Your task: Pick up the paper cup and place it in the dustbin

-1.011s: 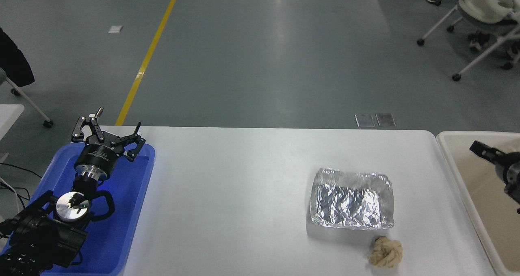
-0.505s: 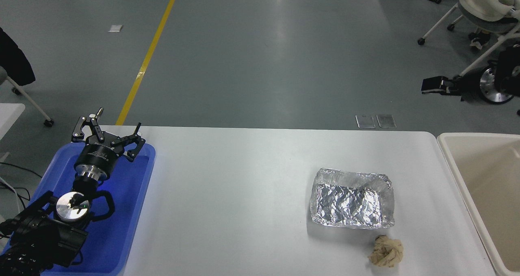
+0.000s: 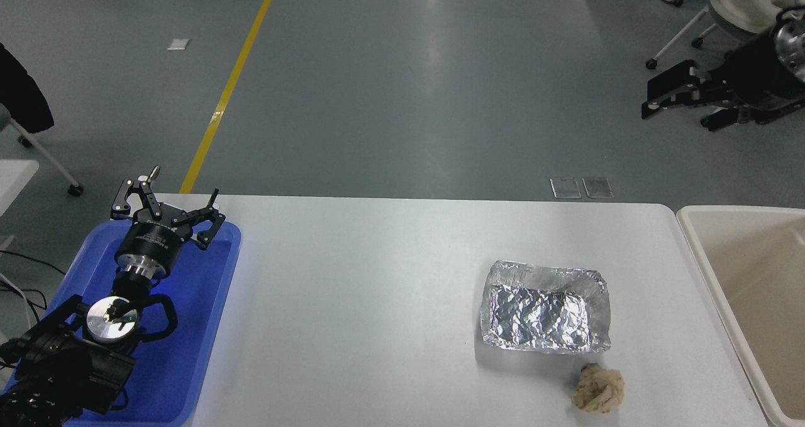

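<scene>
The paper cup is not in view anywhere on the table or in the visible part of the dustbin. The cream-beige dustbin [image 3: 697,248] stands at the table's right end, cut off by the picture's edge. My right gripper [image 3: 676,114] is open and empty, held high at the upper right, well above and behind the dustbin. My left gripper [image 3: 168,195] is open and empty, parked at the lower left over the blue tray [image 3: 207,326].
A crumpled foil tray [image 3: 544,307] lies on the white table [image 3: 352,301] right of centre. A tan crumpled paper ball [image 3: 597,387] lies just in front of it near the front edge. Wheeled chairs stand on the floor at the far right.
My right gripper has risen from inside the dustbin to high at the upper right, empty. The left arm, foil tray and paper ball have not moved.
</scene>
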Motion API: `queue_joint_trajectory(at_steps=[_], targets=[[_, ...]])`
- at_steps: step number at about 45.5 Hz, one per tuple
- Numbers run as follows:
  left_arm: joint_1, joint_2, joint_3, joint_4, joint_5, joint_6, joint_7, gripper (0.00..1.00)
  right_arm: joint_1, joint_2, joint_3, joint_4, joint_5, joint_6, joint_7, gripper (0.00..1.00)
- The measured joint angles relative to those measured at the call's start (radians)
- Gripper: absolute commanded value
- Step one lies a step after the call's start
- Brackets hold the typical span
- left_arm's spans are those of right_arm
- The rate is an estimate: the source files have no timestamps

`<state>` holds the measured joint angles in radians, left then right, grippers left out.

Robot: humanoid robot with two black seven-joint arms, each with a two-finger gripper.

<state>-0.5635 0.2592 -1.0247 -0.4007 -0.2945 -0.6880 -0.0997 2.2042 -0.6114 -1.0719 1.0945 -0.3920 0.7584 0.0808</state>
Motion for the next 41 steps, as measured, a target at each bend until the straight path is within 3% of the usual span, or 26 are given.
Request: queue_joint_trajectory(at_steps=[18,41], targets=[[0.000,0.000,0.000,0.000,0.000,0.000,0.000,1.00,0.104,0.002,-0.025,0.139,-0.008,0.023,-0.001,1.00],[0.000,0.000,0.000,0.000,0.000,0.001,-0.001,1.00,0.006,0.007,-0.026,0.180,-0.040,0.027,-0.002,1.00]])
